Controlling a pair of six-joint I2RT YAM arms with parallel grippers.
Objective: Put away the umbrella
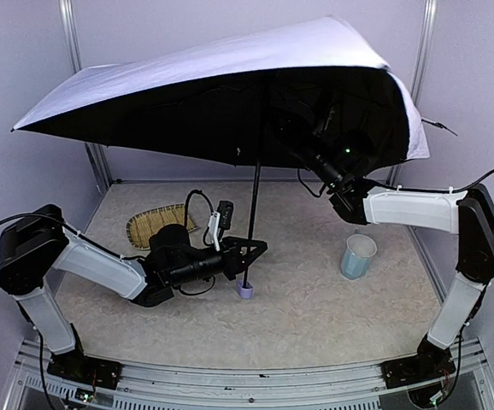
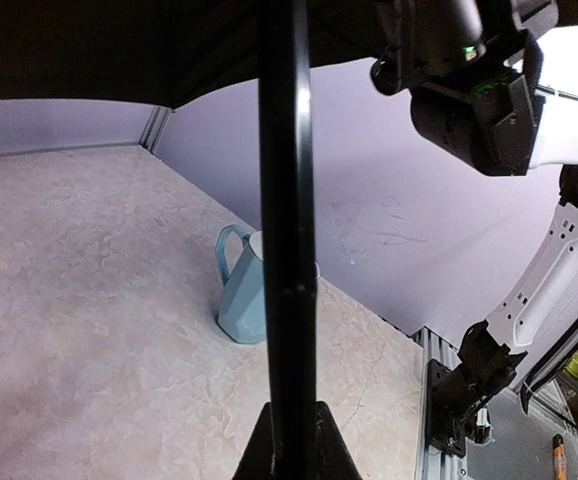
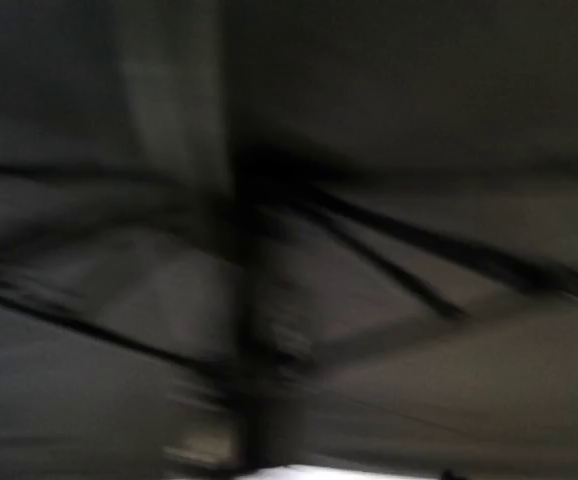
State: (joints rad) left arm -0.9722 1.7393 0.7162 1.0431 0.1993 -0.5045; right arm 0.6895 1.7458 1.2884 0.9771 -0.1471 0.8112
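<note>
The umbrella (image 1: 230, 64) is open, its pale lavender-grey canopy spread above the table. Its thin black shaft (image 1: 255, 196) stands nearly upright, with the small lavender handle (image 1: 246, 290) hanging above the table. My left gripper (image 1: 251, 249) is shut on the lower shaft just above the handle. In the left wrist view the shaft (image 2: 287, 200) rises between my gripper's (image 2: 291, 425) fingers. My right gripper (image 1: 285, 128) reaches up under the canopy near the shaft's top; its fingers are lost in the dark. The right wrist view shows only blurred ribs and the shaft (image 3: 254, 330).
A woven straw tray (image 1: 160, 224) lies at the back left behind my left arm. A light blue mug (image 1: 358, 256) stands at the right, also in the left wrist view (image 2: 244, 290). Lavender walls and metal posts enclose the table. The canopy's right edge hangs near the right wall.
</note>
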